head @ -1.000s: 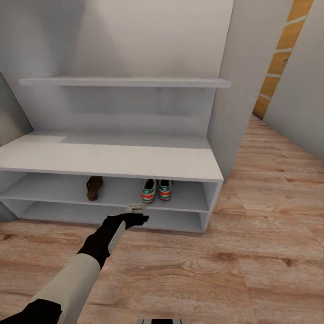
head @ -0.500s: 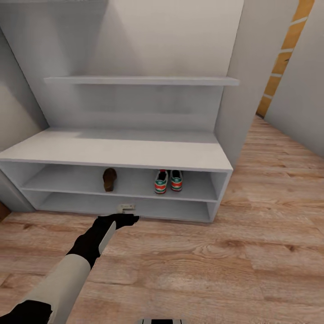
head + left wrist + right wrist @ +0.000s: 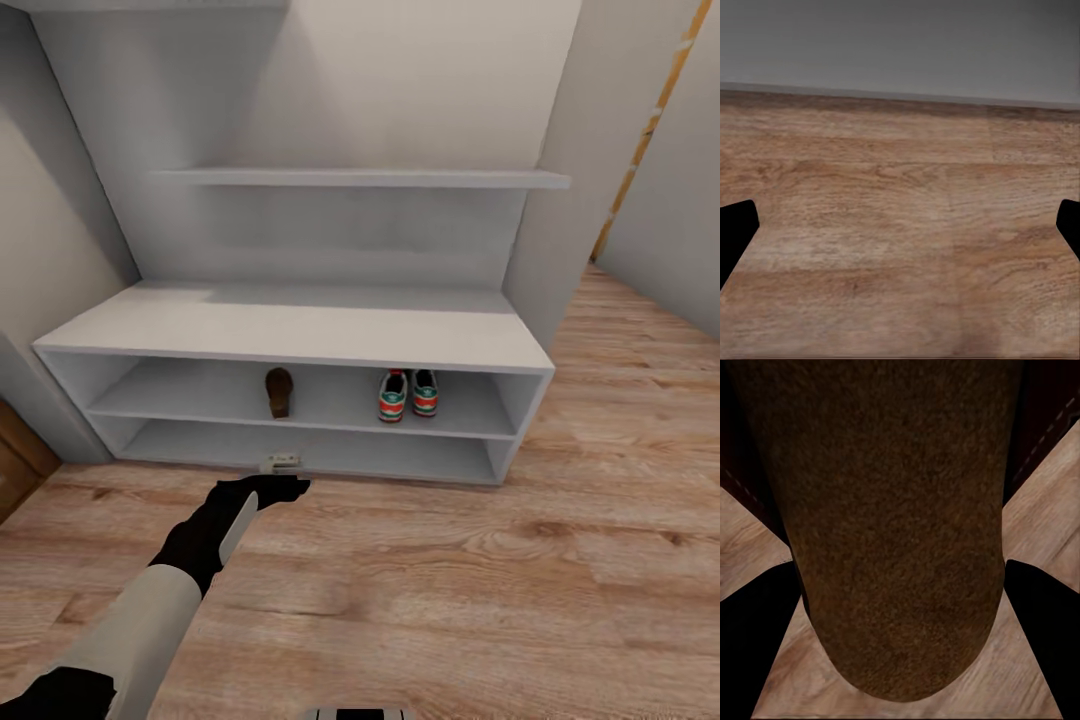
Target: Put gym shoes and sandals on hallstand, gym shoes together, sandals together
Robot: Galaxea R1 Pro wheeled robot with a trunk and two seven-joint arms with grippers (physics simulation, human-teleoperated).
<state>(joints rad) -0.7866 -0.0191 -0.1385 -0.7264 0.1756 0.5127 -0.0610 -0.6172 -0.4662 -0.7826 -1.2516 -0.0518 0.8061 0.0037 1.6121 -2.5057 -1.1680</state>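
Right end effector (image 3: 900, 607) grips a sandal (image 3: 892, 525); left end effector (image 3: 282, 463) spread wide over floor (image 3: 900, 225).

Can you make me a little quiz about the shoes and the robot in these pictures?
1. True or false: the two gym shoes stand side by side on the hallstand.
2. How many sandals lie on the same shelf as them? A) none B) one C) two
3. Fill in: the right end effector seems to grip a brown ____.

Key: 1 true. 2 B, one shelf sandal. 3 sandal, the held sandal.
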